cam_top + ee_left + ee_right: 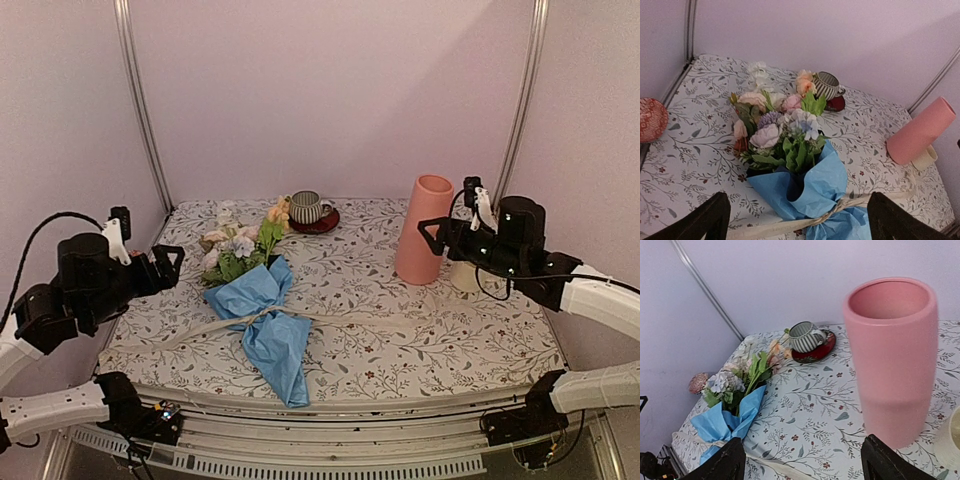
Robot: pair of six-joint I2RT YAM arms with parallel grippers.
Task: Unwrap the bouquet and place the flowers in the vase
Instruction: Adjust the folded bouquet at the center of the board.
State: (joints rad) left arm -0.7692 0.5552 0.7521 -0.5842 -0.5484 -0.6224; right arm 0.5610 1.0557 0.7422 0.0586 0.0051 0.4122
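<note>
The floral table bears the bouquet, the vase, a saucer and a mug.

You face a plain, matte lilac-pink back wall at twelve o'clock, faintly shadowed at upper right. Slim silver metal posts rise in its corners at eleven and one o'clock. Below lies a flat table in white leaf-sprig cloth.

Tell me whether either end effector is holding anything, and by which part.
Nothing is held; left end effector and right end effector both stand open.
</note>
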